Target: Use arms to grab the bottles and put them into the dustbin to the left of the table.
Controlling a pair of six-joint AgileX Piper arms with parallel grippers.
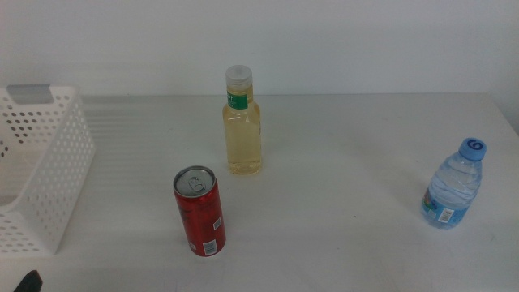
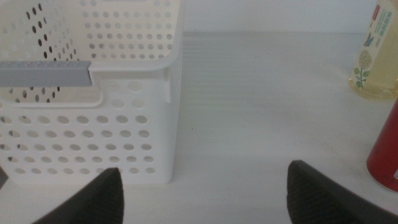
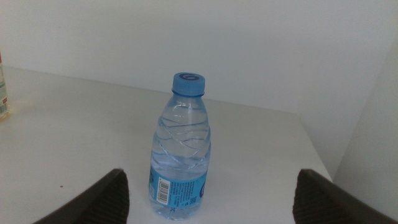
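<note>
Tall bottle of pale yellow liquid, white cap, green collar: upright, mid-bench toward the back. Red can upright, just in front and slightly left of it, apart. Water bottle, blue cap and label: upright, far right of the bench, well apart from both. White perforated dustbin at the left edge, grey strip at the rim.

Left end effector: jaws wide apart, nothing between, low over the bench just beside the dustbin's wall; can's edge and yellow bottle's base at the side of that view.

Right end effector: jaws wide apart, facing the water bottle, which stands between the jaw tips' lines, not touched.
</note>
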